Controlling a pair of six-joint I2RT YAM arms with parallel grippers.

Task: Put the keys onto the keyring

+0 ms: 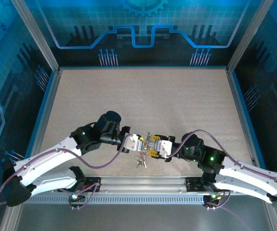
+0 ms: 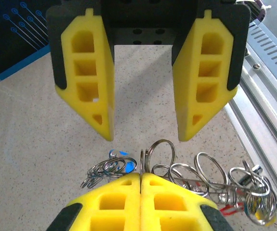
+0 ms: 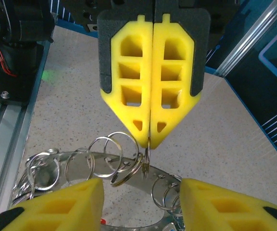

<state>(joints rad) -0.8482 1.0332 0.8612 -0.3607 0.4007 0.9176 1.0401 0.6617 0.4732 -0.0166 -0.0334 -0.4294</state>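
The keyring [image 3: 128, 166], a flat grey metal band with holes, hangs well above the table between both grippers. Several small split rings [image 3: 104, 151] are threaded along it. My left gripper [image 2: 141, 176] is shut, and its yellow fingertips [image 3: 150, 139] pinch one small split ring [image 2: 146, 161] on edge. My right gripper [image 3: 142, 184] faces it with its fingers [image 2: 92, 86] wide apart, either side of the band and touching nothing. A blue key head [image 2: 122, 162] shows among the rings, and a red one [image 2: 229, 210] at the right. In the top view the keys [image 1: 141, 161] dangle below the meeting grippers [image 1: 145, 143].
The speckled beige table [image 1: 143, 96] stretches away behind the grippers. An aluminium rail [image 1: 143, 183] runs along the near edge, below the hanging keys and beside the rings [image 2: 268, 120]. Blue enclosure walls [image 1: 143, 33] bound the table.
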